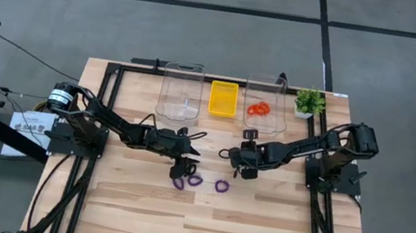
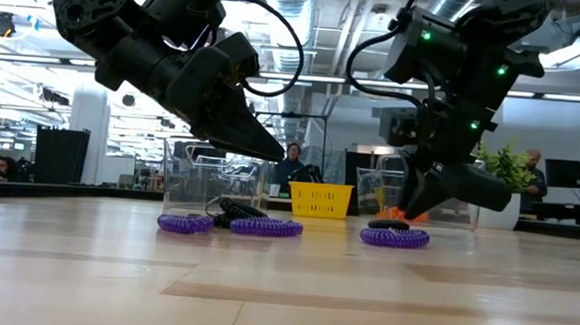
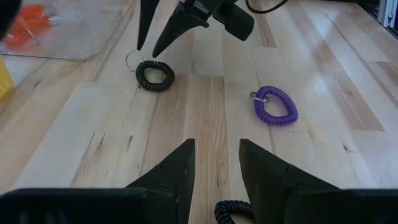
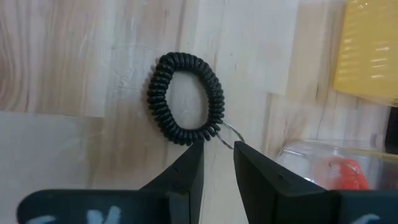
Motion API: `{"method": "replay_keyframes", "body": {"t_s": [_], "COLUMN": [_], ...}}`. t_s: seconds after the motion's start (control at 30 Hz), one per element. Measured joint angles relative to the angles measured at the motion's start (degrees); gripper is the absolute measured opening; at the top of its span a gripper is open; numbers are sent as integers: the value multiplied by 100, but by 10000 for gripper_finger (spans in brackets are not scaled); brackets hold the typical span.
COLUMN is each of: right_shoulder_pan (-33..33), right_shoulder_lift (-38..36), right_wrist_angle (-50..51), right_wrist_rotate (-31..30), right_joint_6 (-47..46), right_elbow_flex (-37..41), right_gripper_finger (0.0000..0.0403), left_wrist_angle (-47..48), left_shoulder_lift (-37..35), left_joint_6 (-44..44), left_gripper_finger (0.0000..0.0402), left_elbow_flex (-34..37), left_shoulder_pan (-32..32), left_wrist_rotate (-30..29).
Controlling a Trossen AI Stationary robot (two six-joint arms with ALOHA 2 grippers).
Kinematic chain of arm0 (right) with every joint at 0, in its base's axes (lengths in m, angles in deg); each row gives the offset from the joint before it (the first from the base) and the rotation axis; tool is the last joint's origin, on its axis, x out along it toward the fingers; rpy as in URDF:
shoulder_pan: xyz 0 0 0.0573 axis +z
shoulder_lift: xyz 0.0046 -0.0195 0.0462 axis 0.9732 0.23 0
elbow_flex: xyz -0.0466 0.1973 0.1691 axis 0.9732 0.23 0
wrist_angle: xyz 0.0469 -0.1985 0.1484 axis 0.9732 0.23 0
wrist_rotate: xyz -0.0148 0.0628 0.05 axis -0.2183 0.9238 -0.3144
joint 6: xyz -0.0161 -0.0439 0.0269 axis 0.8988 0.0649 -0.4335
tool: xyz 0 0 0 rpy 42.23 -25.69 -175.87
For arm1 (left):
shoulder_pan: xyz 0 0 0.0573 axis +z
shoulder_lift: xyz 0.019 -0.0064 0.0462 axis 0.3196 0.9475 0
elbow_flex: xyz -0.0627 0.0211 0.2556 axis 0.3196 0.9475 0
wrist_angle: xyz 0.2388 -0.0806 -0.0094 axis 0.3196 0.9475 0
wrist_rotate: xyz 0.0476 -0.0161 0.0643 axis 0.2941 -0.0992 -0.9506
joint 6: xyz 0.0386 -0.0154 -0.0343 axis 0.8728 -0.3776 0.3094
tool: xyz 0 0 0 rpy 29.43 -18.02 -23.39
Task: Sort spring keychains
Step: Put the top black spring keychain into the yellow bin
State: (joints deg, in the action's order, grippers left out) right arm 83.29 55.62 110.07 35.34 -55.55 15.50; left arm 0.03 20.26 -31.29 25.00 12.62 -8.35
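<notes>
Three purple spring keychains [image 1: 195, 181] lie flat on the wooden table near its middle; in the low view all three show. One black keychain [image 4: 185, 98] lies flat under my right gripper [image 4: 217, 146], which is open, pointing down, its fingertips on either side of the keychain's metal ring [image 4: 229, 133]. A second black keychain [image 3: 233, 211] lies below my left gripper [image 3: 216, 144], which is open and hovers above it [image 2: 238, 211]. Orange-red keychains [image 1: 259, 108] lie in the right clear bin.
Two clear bins [image 1: 181, 92] [image 1: 263, 123] stand at the far edge with a yellow tray [image 1: 223, 98] between them. A small potted plant [image 1: 307, 102] stands at the far right corner. Bare wood lies toward the near edge. People show in the room behind.
</notes>
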Motion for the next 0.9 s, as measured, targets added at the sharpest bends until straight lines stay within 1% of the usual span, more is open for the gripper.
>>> {"method": "replay_keyframes", "body": {"t_s": [0.67,0.9], "right_shoulder_pan": [40,175], "right_shoulder_lift": [20,20], "right_wrist_angle": [-394,-537], "right_wrist_rotate": [55,531], "right_joint_6": [-11,67], "right_elbow_flex": [1,1], "right_gripper_finger": [78,78], "left_wrist_angle": [-39,-39], "left_shoulder_lift": [0,0], "left_joint_6": [0,0], "left_gripper_finger": [122,122], "left_elbow_flex": [2,1], "left_shoulder_pan": [0,0], "left_wrist_rotate": [0,1]}}
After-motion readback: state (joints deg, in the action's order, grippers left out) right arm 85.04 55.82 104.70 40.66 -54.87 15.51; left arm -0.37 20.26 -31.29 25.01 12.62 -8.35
